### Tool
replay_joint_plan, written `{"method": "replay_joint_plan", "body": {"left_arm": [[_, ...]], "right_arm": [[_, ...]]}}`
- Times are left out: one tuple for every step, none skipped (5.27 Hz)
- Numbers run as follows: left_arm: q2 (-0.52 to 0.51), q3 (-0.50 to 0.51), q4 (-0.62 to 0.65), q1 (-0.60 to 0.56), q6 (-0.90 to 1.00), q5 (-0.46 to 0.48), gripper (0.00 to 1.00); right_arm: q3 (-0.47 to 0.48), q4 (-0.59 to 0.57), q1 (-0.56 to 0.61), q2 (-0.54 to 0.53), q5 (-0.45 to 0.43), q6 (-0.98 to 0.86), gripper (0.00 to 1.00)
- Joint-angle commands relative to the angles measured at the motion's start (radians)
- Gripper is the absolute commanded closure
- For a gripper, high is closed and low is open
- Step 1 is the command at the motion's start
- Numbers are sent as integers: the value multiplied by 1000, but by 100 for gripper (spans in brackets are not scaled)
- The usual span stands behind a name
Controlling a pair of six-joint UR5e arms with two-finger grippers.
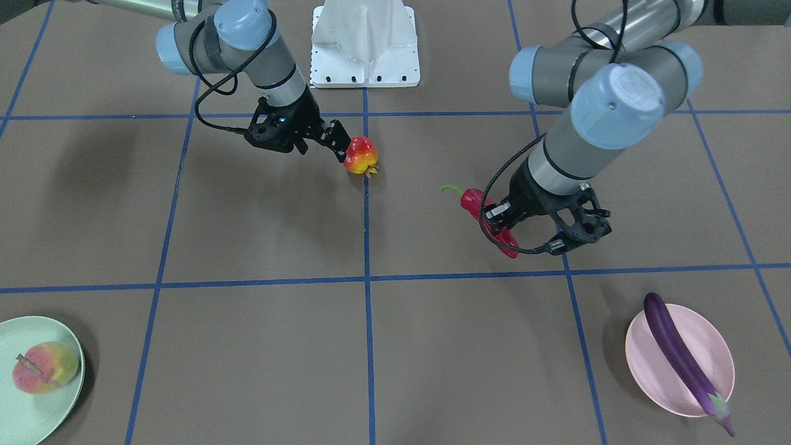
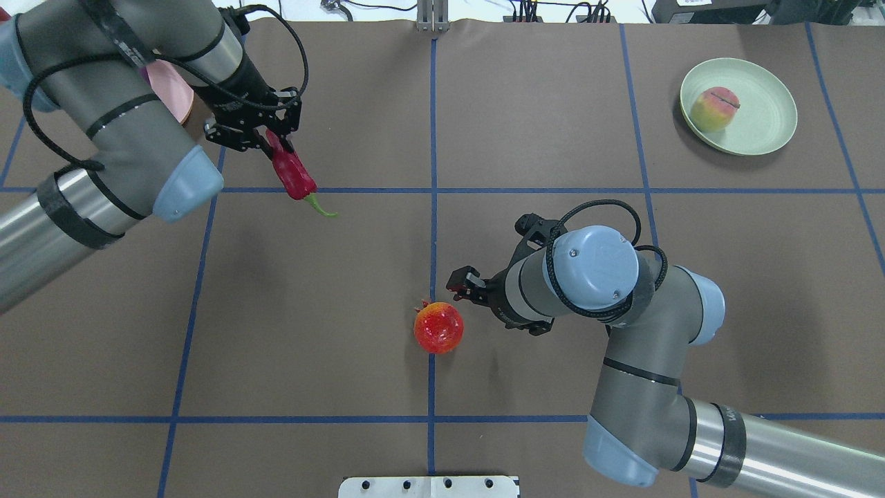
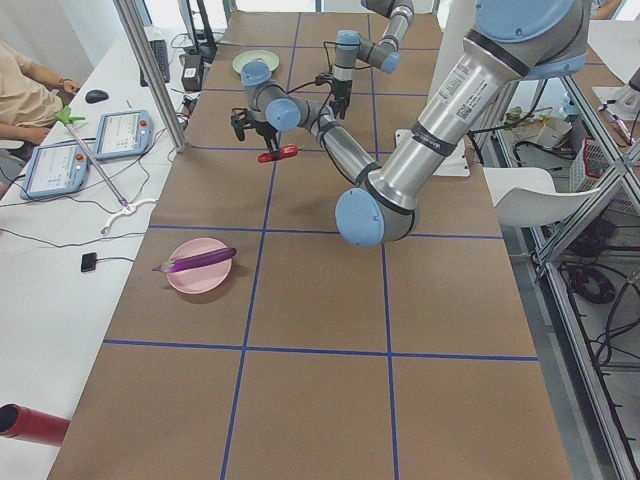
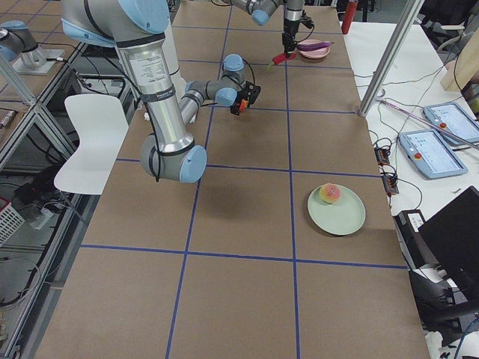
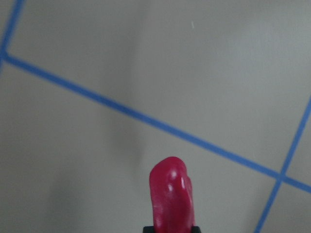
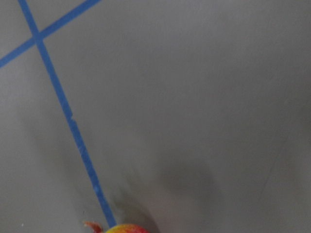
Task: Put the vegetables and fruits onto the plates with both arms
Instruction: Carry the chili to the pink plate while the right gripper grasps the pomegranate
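Observation:
My left gripper (image 1: 494, 225) (image 2: 266, 142) is shut on the red chili pepper (image 1: 474, 201) (image 2: 292, 173) and holds it above the table, green stem pointing away. The chili's tip fills the bottom of the left wrist view (image 5: 172, 199). My right gripper (image 1: 340, 143) (image 2: 460, 282) is at the side of the red-orange pomegranate-like fruit (image 1: 361, 154) (image 2: 438, 327), fingertips near it but not yet touching it. That gripper is open. The purple eggplant (image 1: 676, 352) lies across the pink plate (image 1: 717, 361). The peach (image 1: 44, 368) (image 2: 714, 108) lies on the mint green plate (image 1: 37, 420) (image 2: 760, 117).
The white base block (image 1: 364, 46) (image 2: 429, 486) stands at the robot's edge of the table. Blue tape lines cross the brown table. In the overhead view my left arm hides most of the pink plate (image 2: 173, 86).

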Motion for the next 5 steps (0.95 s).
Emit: {"method": "replay_joint_plan", "body": {"left_arm": [[-9,210,-12,-190,247,-42,100],[-48,337,-33,-236,309,-42,100],[-72,430,-108,-258,309,-39,100],[-82,447,-119,-264,305,-37,100],[-90,447,-116,-264,297,-37,100]], "right_arm": [[-40,-57,-39,90,-27,59,0],[-62,-57,-42,113,-33,82,0],[-108,-54,-42,145,-39,110,0],[-158,-57,-42,167,-47,119,0],[-157,-104,-45,162,-39,110,0]]}}
